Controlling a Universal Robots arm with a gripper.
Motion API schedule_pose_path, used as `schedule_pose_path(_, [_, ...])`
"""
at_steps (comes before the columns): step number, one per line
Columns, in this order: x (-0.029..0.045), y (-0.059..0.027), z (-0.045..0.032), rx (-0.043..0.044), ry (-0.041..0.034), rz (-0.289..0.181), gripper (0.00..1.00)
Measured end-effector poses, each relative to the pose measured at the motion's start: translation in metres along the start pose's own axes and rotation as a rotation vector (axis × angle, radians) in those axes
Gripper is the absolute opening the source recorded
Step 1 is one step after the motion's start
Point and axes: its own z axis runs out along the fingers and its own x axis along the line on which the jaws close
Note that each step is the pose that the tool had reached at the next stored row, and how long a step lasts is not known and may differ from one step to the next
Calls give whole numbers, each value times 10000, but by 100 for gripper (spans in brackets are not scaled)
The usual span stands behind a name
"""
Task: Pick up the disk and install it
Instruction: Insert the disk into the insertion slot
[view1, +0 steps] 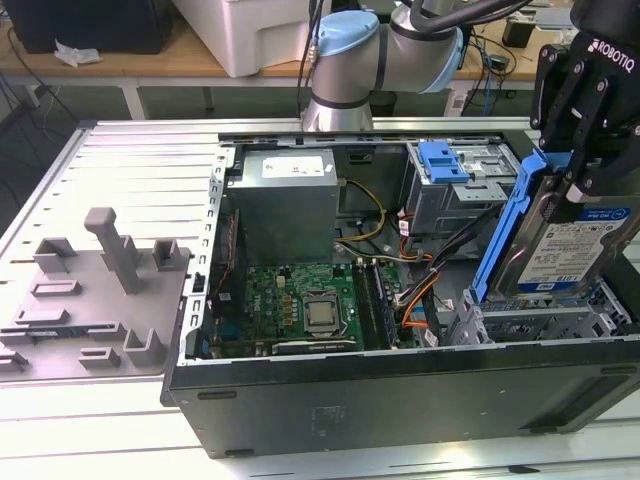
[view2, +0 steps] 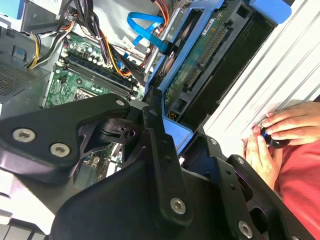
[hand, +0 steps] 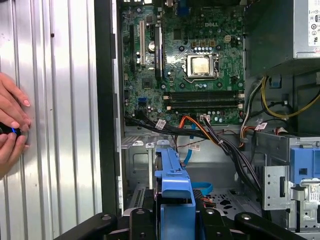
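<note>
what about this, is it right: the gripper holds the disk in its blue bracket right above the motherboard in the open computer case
Not above the motherboard. In the exterior view the gripper holds the disk in its blue bracket above the metal drive bay at the exterior view's right end of the open computer case; the motherboard lies to that view's left.

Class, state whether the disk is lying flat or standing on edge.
Standing on edge, tilted: the disk leans steeply above the drive bay, its top edge gripped by the claw.
</note>
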Motion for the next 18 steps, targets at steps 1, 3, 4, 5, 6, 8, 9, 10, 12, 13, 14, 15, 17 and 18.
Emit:
schedule_pose_path(1, [0,0,0,0,0,0,36])
schedule_pose_path(3, [5,0,-1,-1,2,5,36])
schedule_pose_path(4, [7,0,0,-1,1,10,36])
schedule_pose_path(5, [10,0,1,-4,0,21,36])
schedule_pose_path(6, [11,0,1,-5,0,34,36])
schedule_pose_path(8, [13,0,1,-7,1,70,36])
schedule_pose_path(9, [14,0,0,-9,3,102,36])
schedule_pose_path(10, [14,0,0,-11,4,132,36])
schedule_pose_path(12, [14,0,1,-11,5,164,36])
schedule_pose_path(13, [14,0,0,-11,5,167,36])
schedule_pose_path(14, [14,0,0,-11,5,168,36])
schedule_pose_path(15, [14,0,0,-11,5,169,36])
schedule_pose_path(17, [14,0,1,-11,5,169,36])
schedule_pose_path(18, [14,0,1,-12,5,167,36])
